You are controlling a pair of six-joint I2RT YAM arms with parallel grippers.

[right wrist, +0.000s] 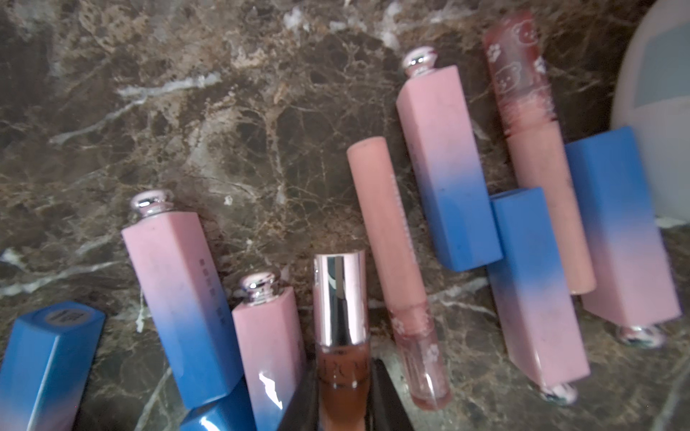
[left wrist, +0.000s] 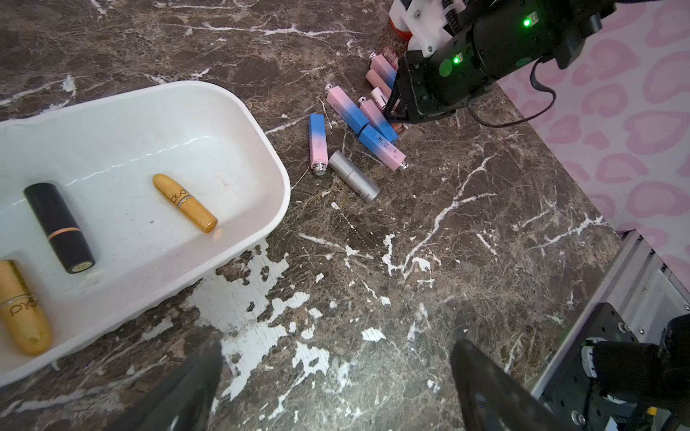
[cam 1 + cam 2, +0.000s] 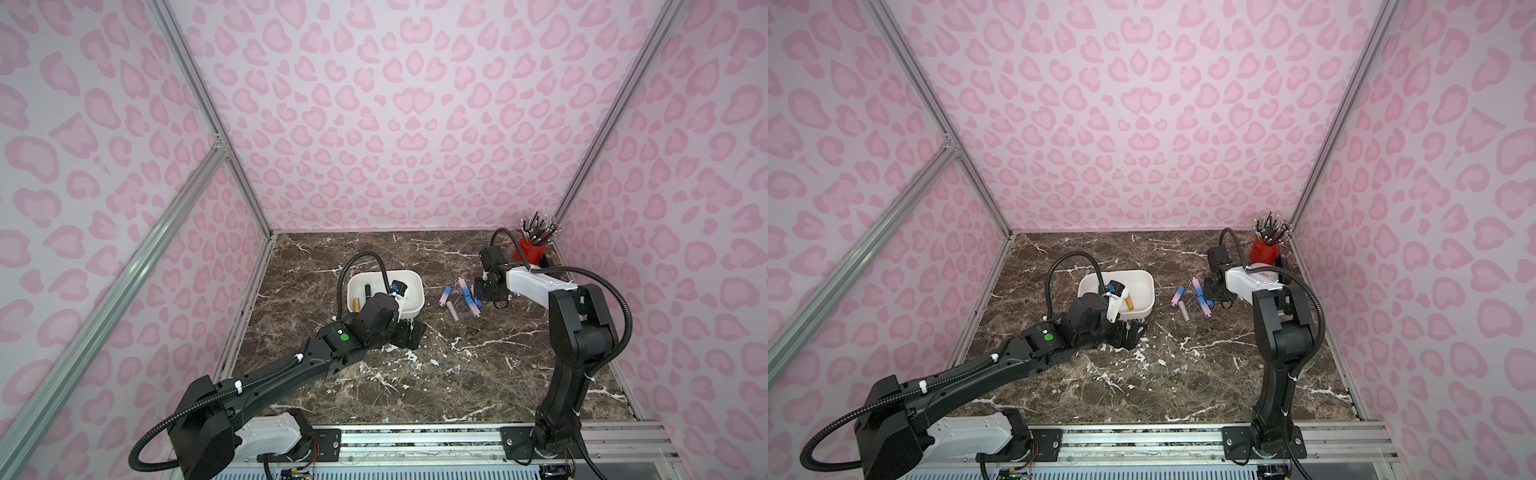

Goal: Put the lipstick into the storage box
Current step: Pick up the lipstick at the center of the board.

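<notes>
Pink leopard-print walls close in a dark marble worktop [image 3: 415,374]. On it, the white storage box [image 3: 409,291] holds a black lipstick [image 2: 58,225] and two gold lipsticks [image 2: 185,203]. Apart from the box, towards the red pen cup [image 3: 534,247], lies a cluster of pink-and-blue lipsticks [image 2: 341,112] with a silver tube [image 2: 353,175] beside them. The right gripper [image 1: 343,373] is down in that cluster, its jaws pressed against both sides of a clear gloss tube [image 1: 339,294] with a rose-gold cap. The left gripper [image 2: 336,350] hovers just beside the box's near wall, jaws spread wide over bare marble.
</notes>
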